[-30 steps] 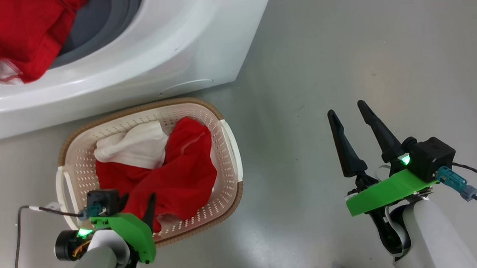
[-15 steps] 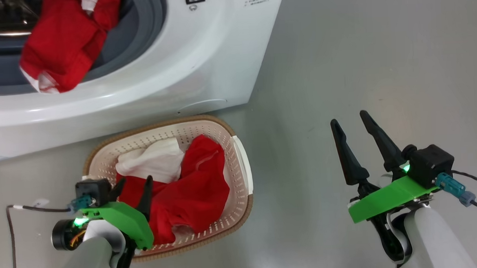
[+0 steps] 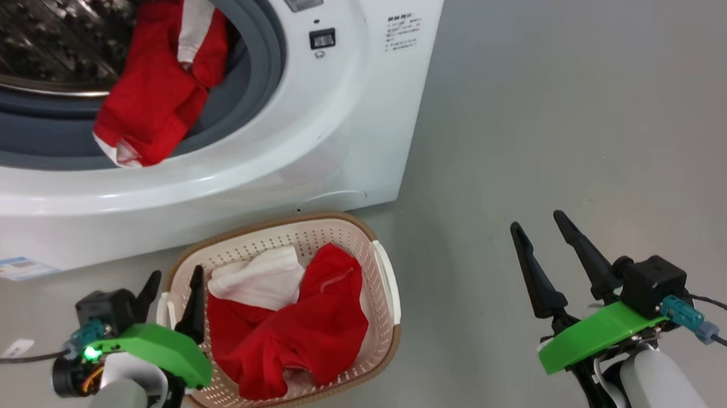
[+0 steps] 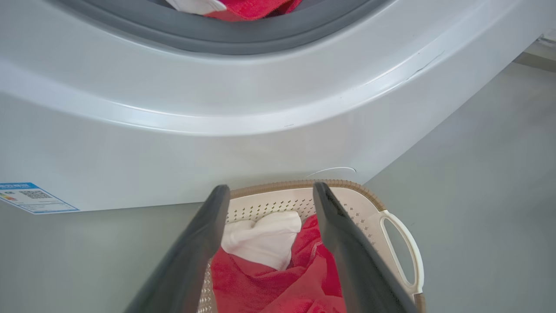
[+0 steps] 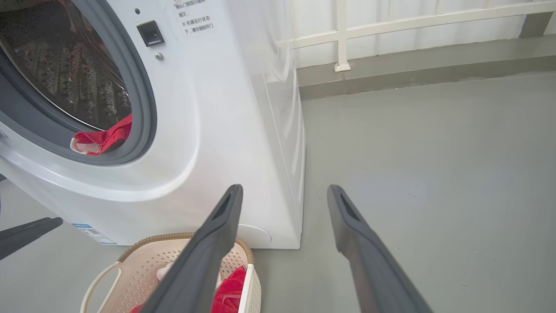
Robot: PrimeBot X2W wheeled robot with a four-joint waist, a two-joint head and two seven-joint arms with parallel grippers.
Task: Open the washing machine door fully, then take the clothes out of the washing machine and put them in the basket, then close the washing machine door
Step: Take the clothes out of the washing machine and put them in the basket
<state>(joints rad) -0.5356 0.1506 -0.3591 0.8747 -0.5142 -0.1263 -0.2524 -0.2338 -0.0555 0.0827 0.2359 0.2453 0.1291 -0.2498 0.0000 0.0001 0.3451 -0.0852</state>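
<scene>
Splayed, empty: left claw, right claw. Just ahead of left claw, basket sits below washer mouth, likely for short carries; red garment hangs there.

White washing machine at eleven o'clock, mouth open, red-and-white garment hanging over its lower lip; cream brown-rimmed basket upright at seven o'clock, just before it, holding crumpled red and white clothes.

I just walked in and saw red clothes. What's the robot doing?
It is unloading the washing machine into the basket. Some red clothes lie in it; another red garment hangs over the grey gasket. The left end effector, by the basket's rim, and the right end effector, over floor, are open and empty.
</scene>
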